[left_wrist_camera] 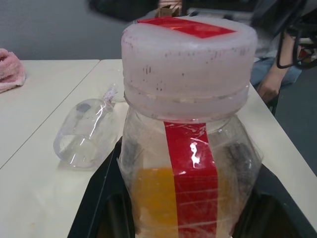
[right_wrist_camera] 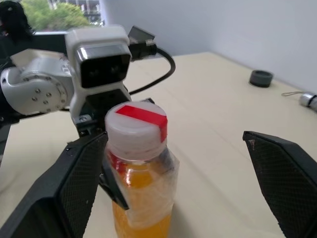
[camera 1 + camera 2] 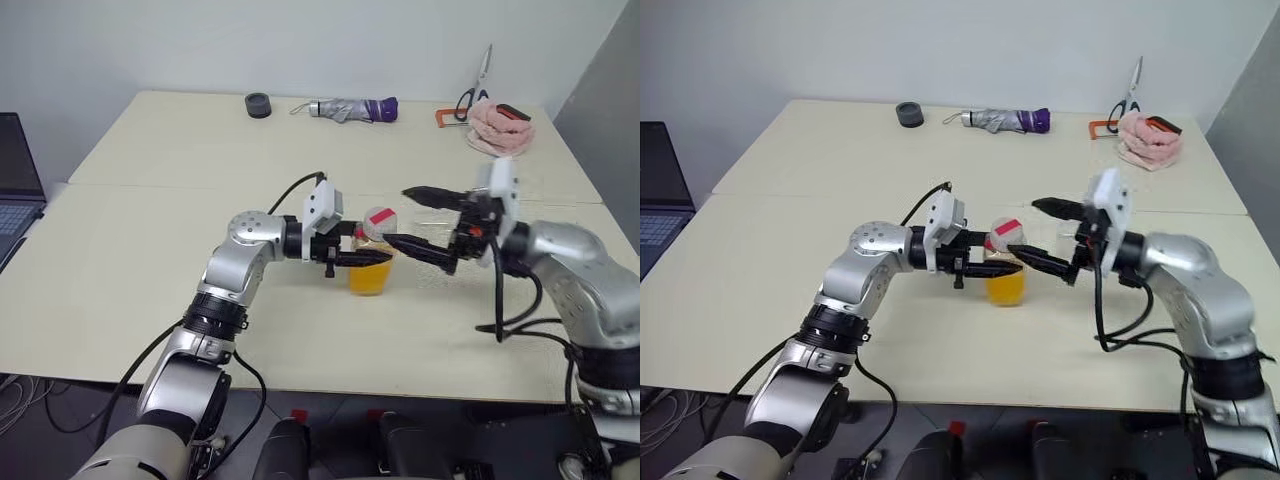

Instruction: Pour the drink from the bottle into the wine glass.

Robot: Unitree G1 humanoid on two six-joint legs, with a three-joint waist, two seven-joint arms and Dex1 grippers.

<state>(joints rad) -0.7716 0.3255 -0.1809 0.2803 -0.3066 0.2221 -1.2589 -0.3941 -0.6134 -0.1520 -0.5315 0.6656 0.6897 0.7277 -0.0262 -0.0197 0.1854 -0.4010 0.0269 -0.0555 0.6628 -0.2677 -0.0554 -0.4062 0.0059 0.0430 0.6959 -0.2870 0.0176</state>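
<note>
Bottle (image 3: 371,262) is held upright above the bench (image 3: 150,260) near its middle, and the left gripper (image 3: 372,257) is clenched on its upper body, just below the cap (image 3: 379,220). The right gripper (image 3: 430,222) is beside the cap with jaws spread wide, one above and one at the bottle's side, grasping nothing.

In the left wrist view, the bottle is clear thin plastic with a red label strip (image 1: 192,183), and the drink (image 1: 153,198) fills only the lower part. I judge it light, easy to dent and a little slippery. The glass (image 1: 86,131) seems to lie on its side on the bench behind; it is fragile.

In the right wrist view, the white cap (image 2: 135,127) with red band is still on. I would take it at its ribbed side.
</note>
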